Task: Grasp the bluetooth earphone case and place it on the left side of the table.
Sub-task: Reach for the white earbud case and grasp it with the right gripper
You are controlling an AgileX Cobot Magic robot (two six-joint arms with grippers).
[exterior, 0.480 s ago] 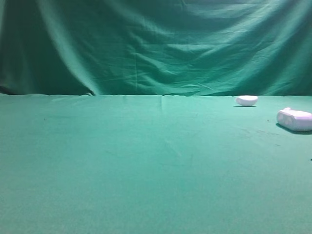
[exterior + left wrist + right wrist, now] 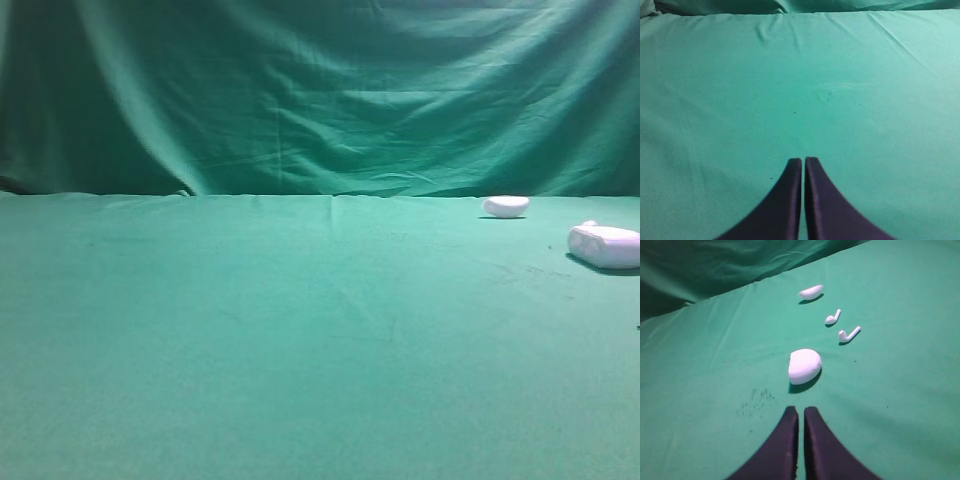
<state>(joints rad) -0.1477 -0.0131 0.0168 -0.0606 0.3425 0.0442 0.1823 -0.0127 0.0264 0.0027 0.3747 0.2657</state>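
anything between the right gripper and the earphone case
Nothing: in the right wrist view only bare green table separates the shut right gripper from the bluetooth earphone case.

Matt green cloth, faintly creased, covers the table (image 2: 250, 330) and hangs as the folded backdrop (image 2: 320, 90); at 3 o'clock, the bluetooth earphone case (image 2: 605, 245) appears as smooth white plastic with a soft sheen.
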